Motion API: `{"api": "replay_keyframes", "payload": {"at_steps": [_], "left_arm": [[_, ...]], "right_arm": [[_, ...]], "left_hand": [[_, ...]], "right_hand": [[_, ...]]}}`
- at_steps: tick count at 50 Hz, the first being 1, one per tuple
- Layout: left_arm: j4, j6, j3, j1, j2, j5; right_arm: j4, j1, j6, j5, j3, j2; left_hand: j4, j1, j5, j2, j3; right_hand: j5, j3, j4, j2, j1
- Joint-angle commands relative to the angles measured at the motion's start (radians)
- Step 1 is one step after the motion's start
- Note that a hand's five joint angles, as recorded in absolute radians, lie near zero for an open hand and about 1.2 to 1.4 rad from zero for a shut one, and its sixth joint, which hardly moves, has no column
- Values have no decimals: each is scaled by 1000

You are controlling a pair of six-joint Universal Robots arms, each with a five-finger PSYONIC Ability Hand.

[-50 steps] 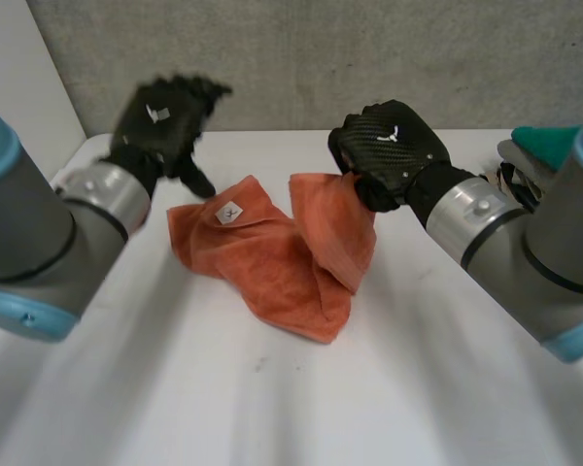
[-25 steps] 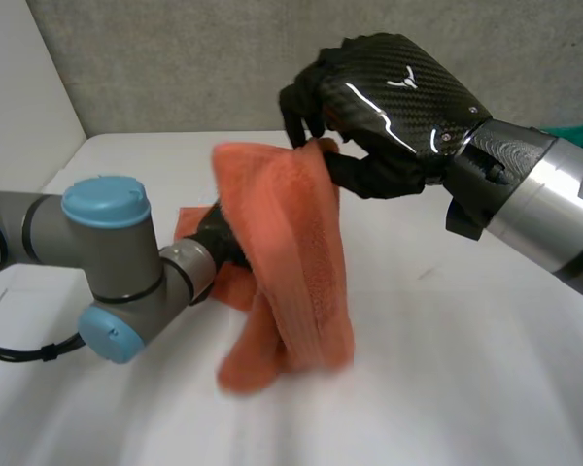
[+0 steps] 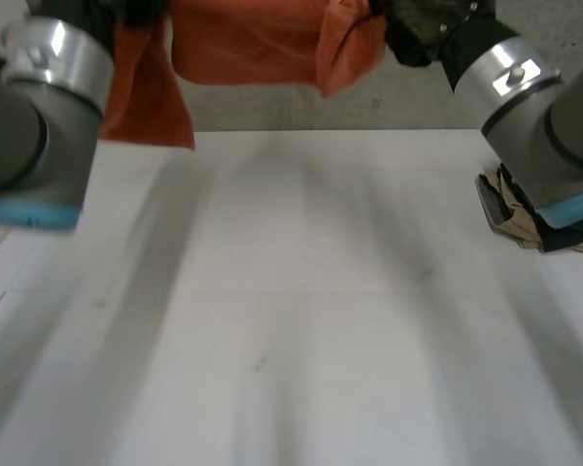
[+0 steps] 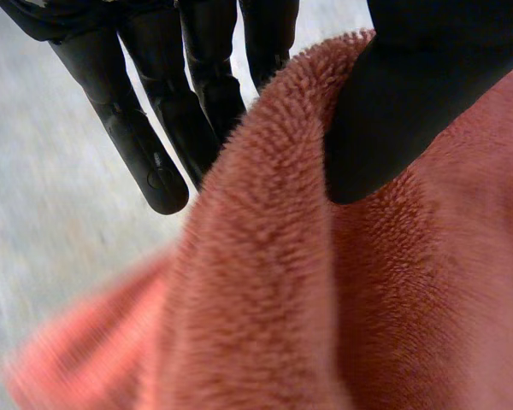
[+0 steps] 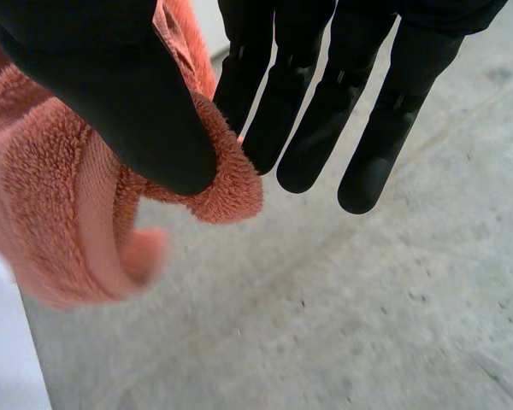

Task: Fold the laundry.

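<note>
Towel (image 3: 243,44) had lifted off the table (image 3: 291,311) and hung stretched above it. Left hand (image 4: 410,102) and right hand (image 5: 111,94) each pinched an end, ready for spreading.

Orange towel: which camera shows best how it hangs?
The head view: the orange towel is held up above the table, spanning from left hand to right hand. Each wrist view gives a close patch of it pinched under that hand's thumb.

I see a white table (image 3: 291,320) in even, soft light; a grey speckled wall (image 3: 272,109) stands behind it.
</note>
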Motion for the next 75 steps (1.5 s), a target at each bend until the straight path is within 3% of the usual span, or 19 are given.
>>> {"api": "replay_keyframes", "payload": {"at_steps": [1,7,9,10,13,14,18,21,26,31,34,41,49,58,67,75], "left_arm": [[-80,8,-367,-60,51,-7],[-46,40,-537,-115,-96,12],[-66,54,-551,-118,-122,3],[-101,65,-554,-117,-135,-12],[-177,78,-542,-118,-118,-35],[-236,88,-531,-117,-86,-51],[-357,103,-491,-113,35,-69],[-391,103,-471,-94,109,-62],[-405,88,-416,12,187,13],[-531,63,-340,155,117,108],[-615,68,-286,211,25,119],[-695,106,-214,268,-127,144],[-691,126,-220,273,-204,236],[-602,224,-223,272,-262,153],[-632,247,-238,244,-273,181],[-580,256,-238,230,-314,173]], "right_arm": [[-48,-54,56,-196,264,-10],[65,-87,-69,-234,434,80],[106,-96,-140,-231,457,102],[158,-103,-221,-228,471,117],[250,-116,-339,-219,468,117],[302,-122,-394,-208,455,113],[349,-111,-357,-139,406,102],[349,-97,-251,-63,378,64],[401,-81,15,156,324,-47],[525,-39,229,301,280,-39],[606,-15,301,345,258,-18],[723,4,438,333,243,37],[699,47,504,356,313,68],[558,87,524,435,436,59],[476,117,552,490,480,76],[426,136,562,536,471,113]], "left_hand": [[197,233,265,201,202],[197,233,265,201,202],[101,137,169,105,106],[-56,-21,11,-52,-52],[-494,-458,-426,-489,-489],[-702,-666,-634,-697,-697],[-906,-870,-838,-902,-901],[-915,-880,-848,-911,-910],[-942,-906,-874,-937,-937],[-942,-906,-874,-937,-937],[-936,-900,-868,-931,-931],[-936,-900,-868,-931,-931],[-883,-848,-816,-879,-878],[-716,-680,-648,-711,-711],[-663,-627,-595,-658,-658],[-390,-355,-323,-386,-385]], "right_hand": [[255,207,199,222,331],[255,207,199,222,331],[255,207,199,222,331],[255,207,199,222,331],[-183,-232,-240,-216,-108],[-543,-592,-599,-576,-467],[-696,-745,-752,-729,-620],[-813,-862,-870,-846,-737],[-966,-1015,-1023,-999,-890],[-966,-1015,-1023,-999,-890],[-966,-1015,-1023,-999,-890],[-966,-1015,-1023,-999,-890],[-966,-1015,-1023,-999,-890],[-946,-995,-1002,-979,-870],[-855,-904,-911,-888,-779],[-682,-731,-738,-715,-606]]}}
